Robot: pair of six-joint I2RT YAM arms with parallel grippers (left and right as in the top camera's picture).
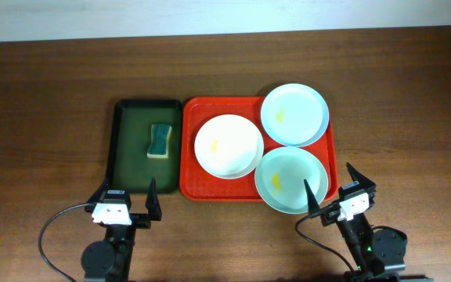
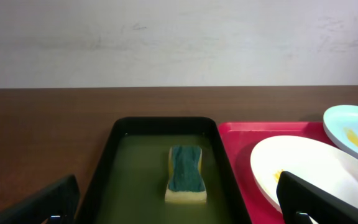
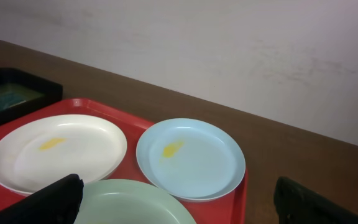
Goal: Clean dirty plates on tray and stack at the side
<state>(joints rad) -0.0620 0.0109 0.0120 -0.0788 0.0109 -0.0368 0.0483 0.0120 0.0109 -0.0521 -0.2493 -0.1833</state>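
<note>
The red tray [image 1: 190, 168] holds three dirty plates, each with a yellow smear: a white plate [image 1: 228, 146] at left, a pale blue plate [image 1: 294, 114] at the far right corner, and a mint plate [image 1: 290, 179] overhanging the near rim. In the right wrist view the white plate [image 3: 58, 151], pale blue plate [image 3: 190, 158] and mint plate [image 3: 135, 202] lie ahead. My left gripper [image 1: 128, 196] stands open near the table's front, below the green tray. My right gripper [image 1: 335, 188] stands open just right of the mint plate. Neither holds anything.
A dark green tray [image 1: 128, 153] lies left of the red tray, with a green-and-yellow sponge [image 1: 160, 142] in it; the sponge [image 2: 186, 175] lies straight ahead in the left wrist view. Bare wooden table [image 1: 45, 117] surrounds both trays.
</note>
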